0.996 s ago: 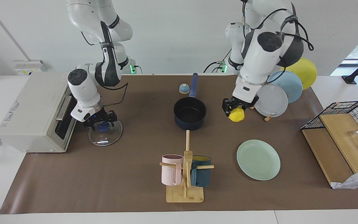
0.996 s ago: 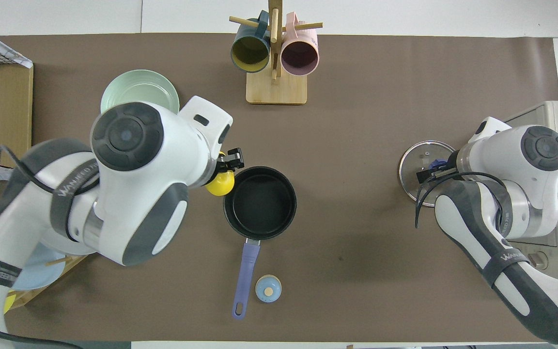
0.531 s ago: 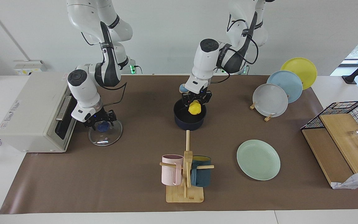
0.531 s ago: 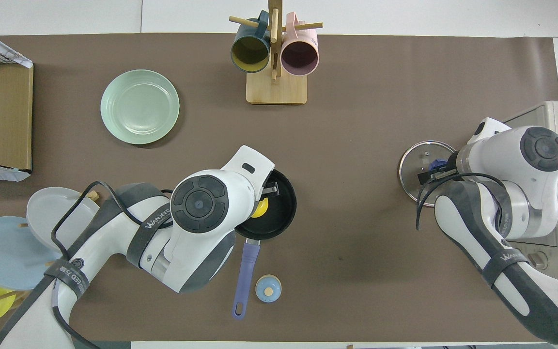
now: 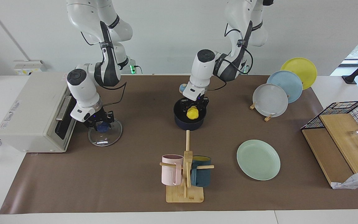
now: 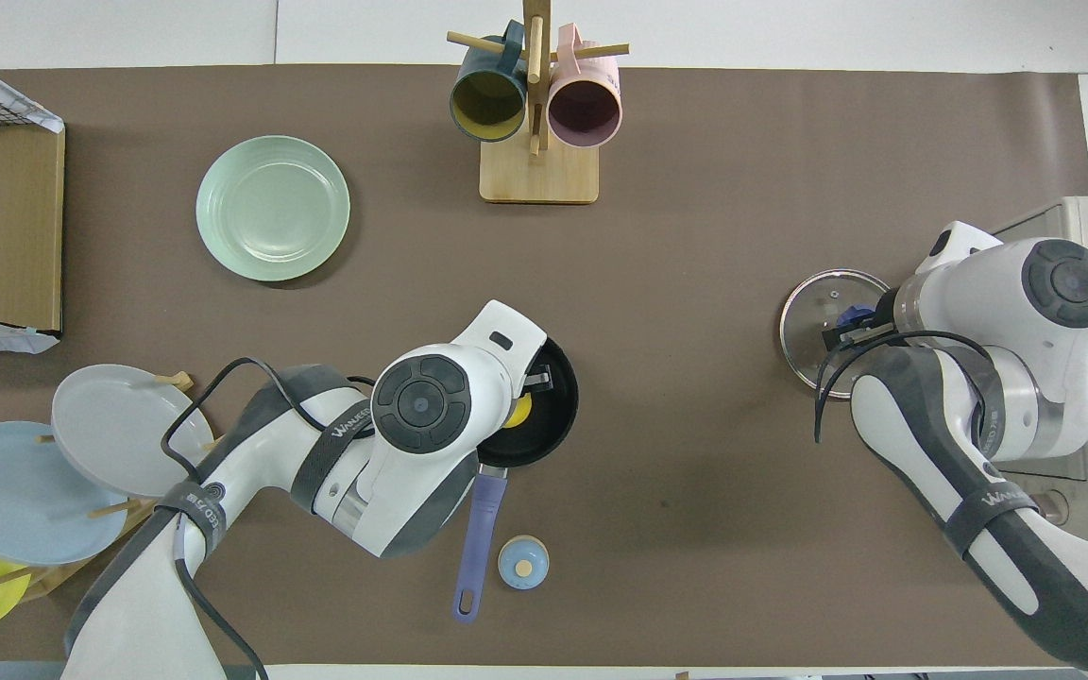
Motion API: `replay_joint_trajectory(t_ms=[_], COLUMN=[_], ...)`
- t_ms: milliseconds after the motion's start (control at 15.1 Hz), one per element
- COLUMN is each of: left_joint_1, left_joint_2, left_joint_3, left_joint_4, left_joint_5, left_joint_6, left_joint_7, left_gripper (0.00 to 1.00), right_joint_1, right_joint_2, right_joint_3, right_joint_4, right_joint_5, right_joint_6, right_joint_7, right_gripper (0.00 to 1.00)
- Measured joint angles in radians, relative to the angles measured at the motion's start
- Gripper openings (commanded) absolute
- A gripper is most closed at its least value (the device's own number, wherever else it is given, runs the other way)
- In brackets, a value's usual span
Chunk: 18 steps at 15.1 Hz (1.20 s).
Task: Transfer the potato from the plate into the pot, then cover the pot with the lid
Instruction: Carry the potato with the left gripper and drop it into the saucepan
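My left gripper is shut on the yellow potato and holds it low inside the navy pot, about at rim height. In the overhead view the left gripper covers part of the pot, and the potato shows under it. The pot's blue handle points toward the robots. The mint-green plate lies bare toward the left arm's end. My right gripper is down on the blue knob of the glass lid, which lies flat in front of the toaster oven.
A toaster oven stands at the right arm's end. A mug rack with pink and teal mugs stands farther from the robots than the pot. A small bell sits beside the pot handle. Upright rack plates and a wire basket are at the left arm's end.
My left gripper carried the potato from beside the pot to over it, then lowered it into the pot. My right gripper stayed at the lid knob and closed on it.
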Motion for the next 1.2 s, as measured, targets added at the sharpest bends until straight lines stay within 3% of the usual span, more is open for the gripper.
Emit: replay_joint_trajectory(t_ms=[398,598,730,797,863,930,996,1062,1195], left_joint_1=[-0.02,-0.037,-0.042,-0.042,-0.042,-0.042,-0.042,-0.042,-0.042], left_joint_2=[0.009,0.009,0.009,0.009,0.009,0.009,0.009,0.009,0.009], left_joint_3=[-0.001,0.0,0.0,0.0,0.001,0.001,0.001,0.001,0.001], left_joint_4=[-0.012,-0.025,-0.029,-0.03,-0.031,-0.031,-0.031,-0.032,-0.032], left_joint_5=[0.0,0.0,0.004,0.01,0.017,0.023,0.026,0.027,0.028], left_joint_6=[0.0,0.0,0.0,0.0,0.0,-0.001,-0.002,-0.002,-0.003], left_joint_7=[0.03,0.03,0.031,0.035,0.04,0.045,0.051,0.057,0.062], left_gripper=[0.0,0.0,0.0,0.25,0.63,0.88,0.91,0.99,1.0], right_joint_1=[0.029,0.053,0.074,0.089,0.102,0.115,0.125,0.135,0.155], right_joint_2=[0.001,0.002,0.002,0.002,0.002,0.002,0.002,0.002,0.004], right_joint_3=[0.003,0.003,0.004,0.004,0.005,0.005,0.005,0.005,0.005], right_joint_4=[0.172,0.243,0.305,0.336,0.362,0.382,0.396,0.403,0.407], right_joint_5=[0.068,0.079,0.079,0.079,0.079,0.079,0.079,0.079,0.079], right_joint_6=[-0.196,-0.284,-0.364,-0.399,-0.427,-0.448,-0.461,-0.469,-0.481], right_joint_7=[0.002,0.024,0.067,0.096,0.122,0.143,0.159,0.172,0.209], right_gripper=[0.44,0.32,0.3,0.3,0.27,0.16,0.03,0.0,0.0])
